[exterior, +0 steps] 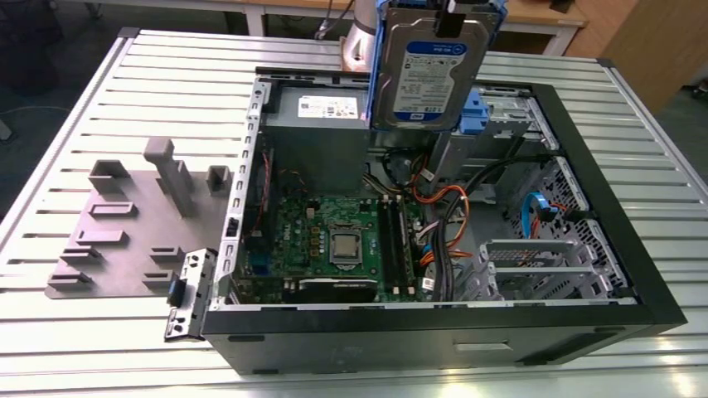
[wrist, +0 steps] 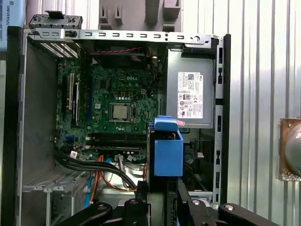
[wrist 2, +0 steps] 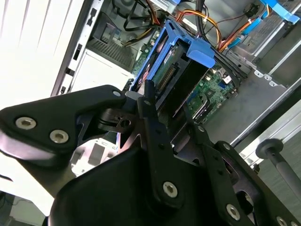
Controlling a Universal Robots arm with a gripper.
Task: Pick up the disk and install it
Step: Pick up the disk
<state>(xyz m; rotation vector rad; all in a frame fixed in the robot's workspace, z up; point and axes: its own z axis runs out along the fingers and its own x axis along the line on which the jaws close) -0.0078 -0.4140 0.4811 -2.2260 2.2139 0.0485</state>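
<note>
Nearest to the lens in the second wrist view is the black linkage of the tool (wrist 2: 171, 110). It is clamped on the disk (wrist 2: 171, 42), gripping it from both of its broad sides. The disk hangs in the air standing on its end, with the blue carrier around it and the blue end tab pointing up, toward the tool. In the exterior view the disk (exterior: 426, 79) shows its white-and-blue label. There it is above the part of the case that is closest to the far edge of the table (exterior: 99, 356), in front of the grey power-supply box (exterior: 321, 112) and near the drive cage (exterior: 503, 120) with blue latches. The case lies on its side, so the green motherboard (exterior: 332, 232) and the orange and black cables (exterior: 443, 203) are open to view. The table has a top of pale metal slats. The case takes the middle of it and the part at the exterior view's right. Toward the table's edge at the exterior view's left lies a grey fixture plate (exterior: 122, 232) with several upright blocks. A small grey bracket (exterior: 188, 294) is just beside the near corner of the case. Behind the far edge of the table there is a wooden desk (exterior: 531, 12) and a dark floor (exterior: 45, 50).
</note>
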